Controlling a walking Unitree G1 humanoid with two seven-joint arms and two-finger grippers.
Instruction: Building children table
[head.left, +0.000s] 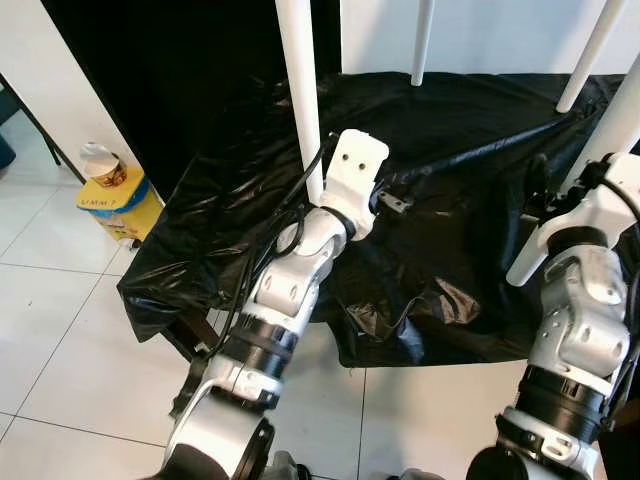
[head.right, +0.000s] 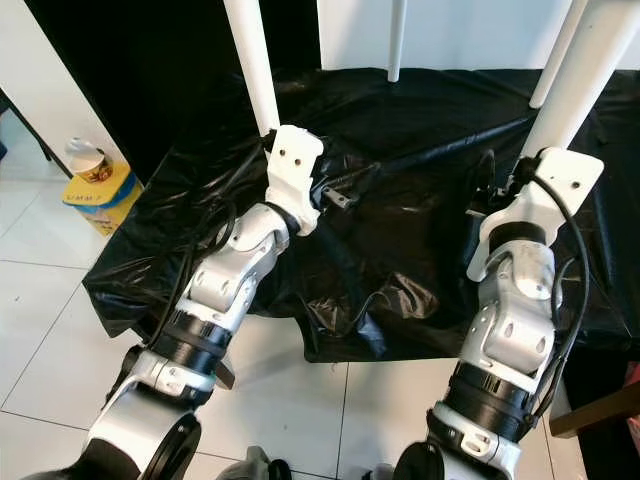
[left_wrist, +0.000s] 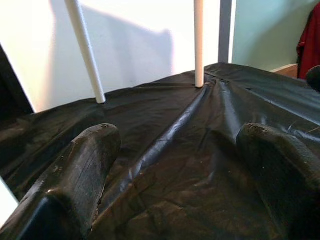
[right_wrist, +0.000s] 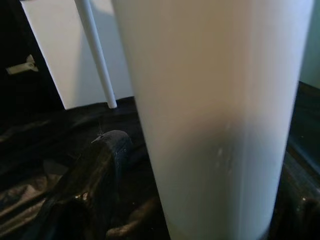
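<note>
White table leg (right_wrist: 215, 120) between right fingers (right_wrist: 95, 185), left fingers (left_wrist: 75, 175) apart over black sheet (left_wrist: 190, 165)

four white table legs (head.left: 298, 90) upright on black sheet (head.left: 450, 200)

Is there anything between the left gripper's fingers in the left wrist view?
No. The left gripper is open, and between its two fingers lies just the black plastic sheet.
</note>
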